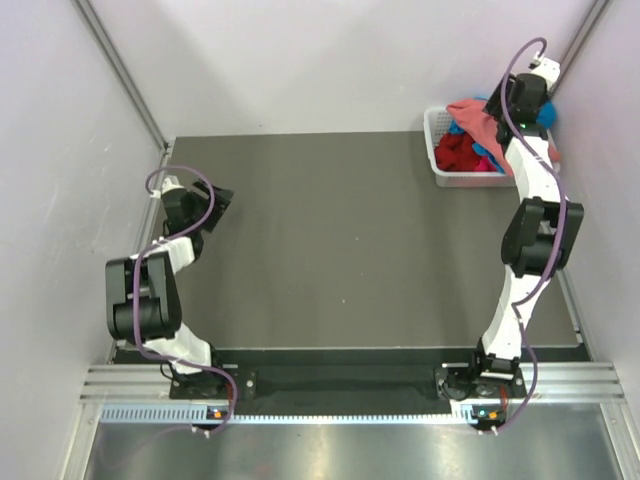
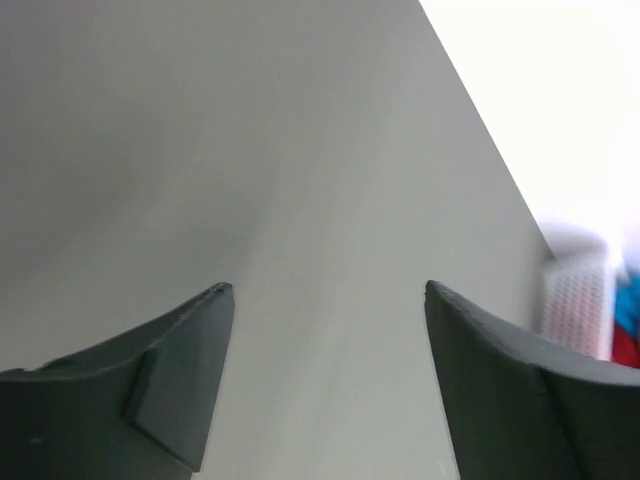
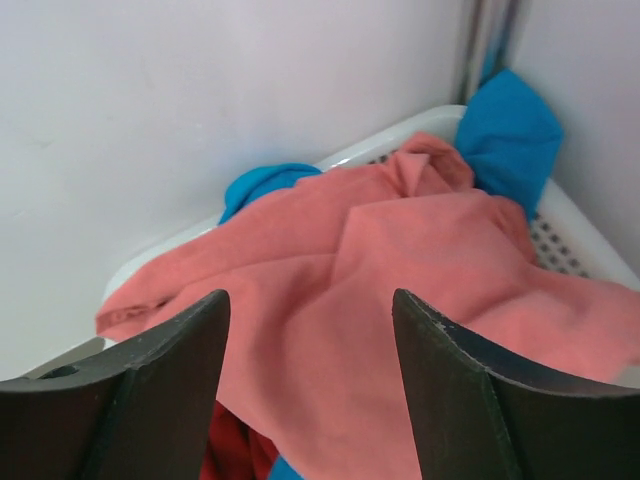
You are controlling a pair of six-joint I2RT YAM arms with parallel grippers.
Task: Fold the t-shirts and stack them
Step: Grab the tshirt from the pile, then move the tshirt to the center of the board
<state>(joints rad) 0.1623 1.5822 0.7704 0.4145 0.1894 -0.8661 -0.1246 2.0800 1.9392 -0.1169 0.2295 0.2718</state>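
The t-shirts lie heaped in a white slotted basket (image 1: 438, 150) at the table's far right corner. A salmon-pink shirt (image 3: 400, 260) lies on top, draped over the basket's rim. A bright blue shirt (image 3: 510, 130) and a dark red one (image 3: 225, 450) show under and behind it. My right gripper (image 3: 310, 300) hangs open just above the salmon-pink shirt, fingers apart with the cloth showing between them. My left gripper (image 1: 220, 196) hovers open and empty over the table's left side, far from the heap.
In the top view the salmon-pink shirt (image 1: 476, 115), the dark red shirt (image 1: 458, 152) and the blue shirt (image 1: 547, 116) fill the basket. White walls enclose the dark table (image 1: 340, 250) on three sides. The left wrist view shows the basket (image 2: 578, 305) far off at right.
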